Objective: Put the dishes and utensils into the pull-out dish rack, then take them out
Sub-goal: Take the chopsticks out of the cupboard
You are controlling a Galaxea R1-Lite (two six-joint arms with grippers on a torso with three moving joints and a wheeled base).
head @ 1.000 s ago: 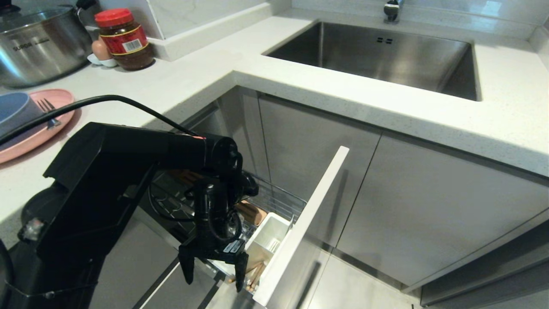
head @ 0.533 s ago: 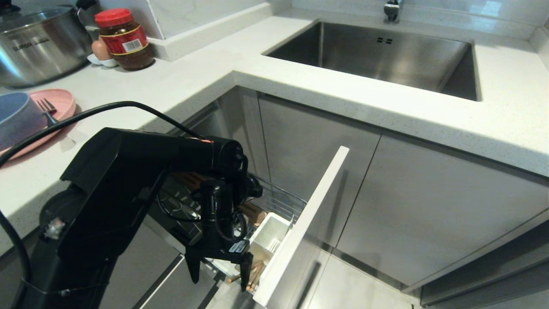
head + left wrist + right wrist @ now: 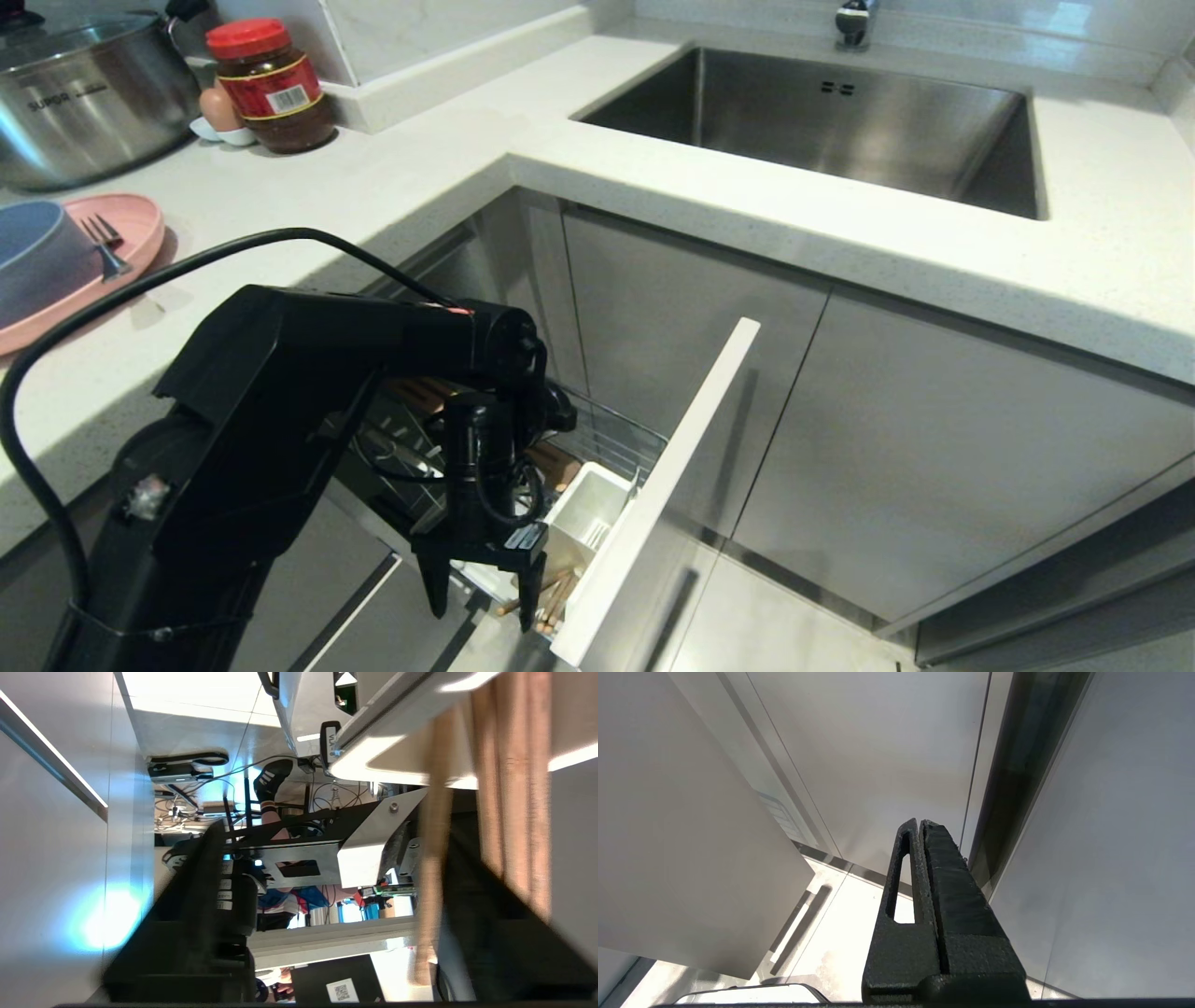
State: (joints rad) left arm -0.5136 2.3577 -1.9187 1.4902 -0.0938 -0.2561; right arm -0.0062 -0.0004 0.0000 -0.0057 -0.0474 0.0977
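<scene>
My left gripper (image 3: 481,590) points down at the front end of the pull-out dish rack (image 3: 607,437), beside its white front panel (image 3: 665,485). Its jaws are open. The wooden chopsticks (image 3: 551,595) stand in the front white utensil cup, close to one fingertip (image 3: 529,602). In the left wrist view the chopsticks (image 3: 434,858) run between the fingers, next to one of them, with a wide gap to the other. The pink plate (image 3: 135,233) lies on the counter at far left, carrying the pale-blue bowl (image 3: 37,261) and a metal fork (image 3: 105,245). My right gripper (image 3: 920,823) hangs shut by the cabinet fronts.
A lidded steel pot (image 3: 84,93), a red-lidded jar (image 3: 273,86) and an egg (image 3: 219,107) stand at the counter's back left. The steel sink (image 3: 822,121) is at the back right. A second white cup (image 3: 588,511) sits in the rack. Grey cabinet doors flank the rack.
My left arm has sunk a little lower at the rack's front end. Its jaws have narrowed around the chopsticks. Nothing else has moved.
</scene>
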